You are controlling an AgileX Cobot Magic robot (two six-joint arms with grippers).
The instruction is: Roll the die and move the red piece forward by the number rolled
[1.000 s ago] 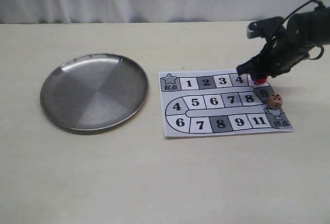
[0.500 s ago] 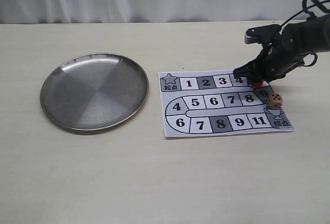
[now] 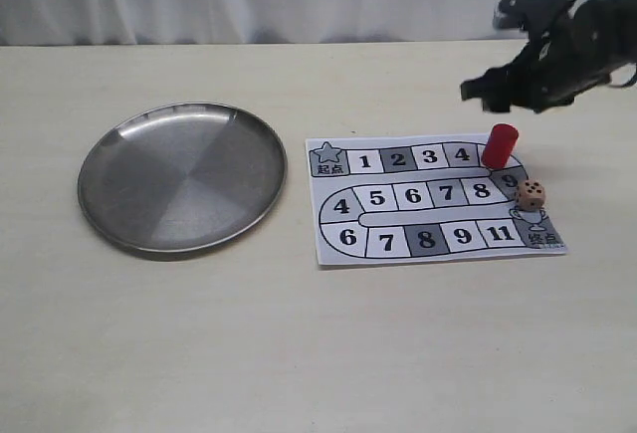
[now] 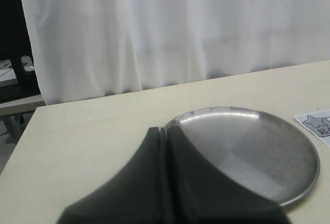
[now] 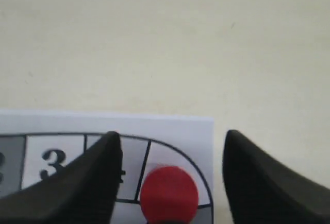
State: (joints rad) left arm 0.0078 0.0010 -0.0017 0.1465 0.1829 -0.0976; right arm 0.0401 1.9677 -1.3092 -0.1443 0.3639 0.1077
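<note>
**Red piece released, right gripper lifting away**

The right gripper [image 3: 486,93] is rising off the red piece [image 3: 500,145], jaws spread and empty. The piece is standing free on the board [image 3: 333,254] just past square 4. The die [image 3: 530,193] is resting by square 9. The left gripper [image 4: 164,147] is sitting closed. The move is likely finishing.

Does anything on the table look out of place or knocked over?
No: the die sits on the board, at its right end, not in the metal plate. The red piece stands upright.
</note>
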